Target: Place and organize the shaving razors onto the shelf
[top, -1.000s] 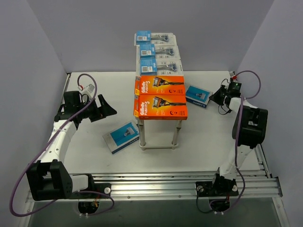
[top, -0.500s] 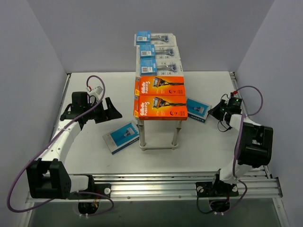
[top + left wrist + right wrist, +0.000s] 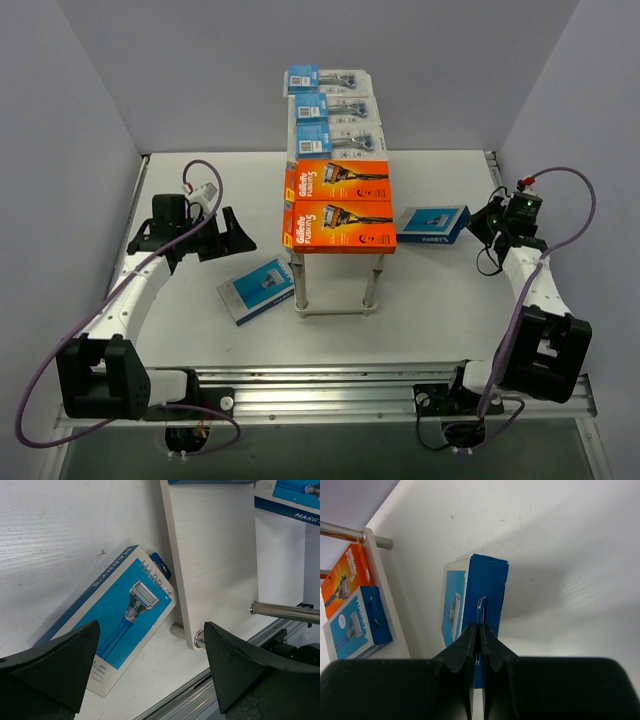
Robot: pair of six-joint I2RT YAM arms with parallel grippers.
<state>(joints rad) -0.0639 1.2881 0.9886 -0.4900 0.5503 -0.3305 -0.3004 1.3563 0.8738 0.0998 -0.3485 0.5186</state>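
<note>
Left gripper [image 3: 238, 228]: jaws wide apart and holding nothing, poised over the table [image 3: 430, 300] left of the shelf [image 3: 210, 555].
Right gripper [image 3: 480, 628]: fingers pressed together on the thin hang tab of the right blue box [image 3: 432, 225].
Right blue box: held by its tab just beside the right side of the shelf, near the front orange box [image 3: 340, 226]. Whether the two touch cannot be told. Its shadow falls on the table next to it.
Left blue box [image 3: 115, 630]: flat on the table, face up and slanted, below the open left fingers. One corner slips under the edge of the shelf's pale board, just beside a metal leg.
Shelf top: three clear packs with blue cards [image 3: 333, 108] in a row at the far end, then the rear orange box [image 3: 338, 181] and the front orange box, side by side along the board.
In the way: the shelf's thin legs and board edge crowd the left blue box on its shelf side.
Writing: the orange boxes read "Gillette Fusion5", both blue boxes read "HARRY'S" and picture a razor. Print on the blue cards is too small to read.
Nearby: a purple cable [image 3: 560, 175] loops above the right arm.
</note>
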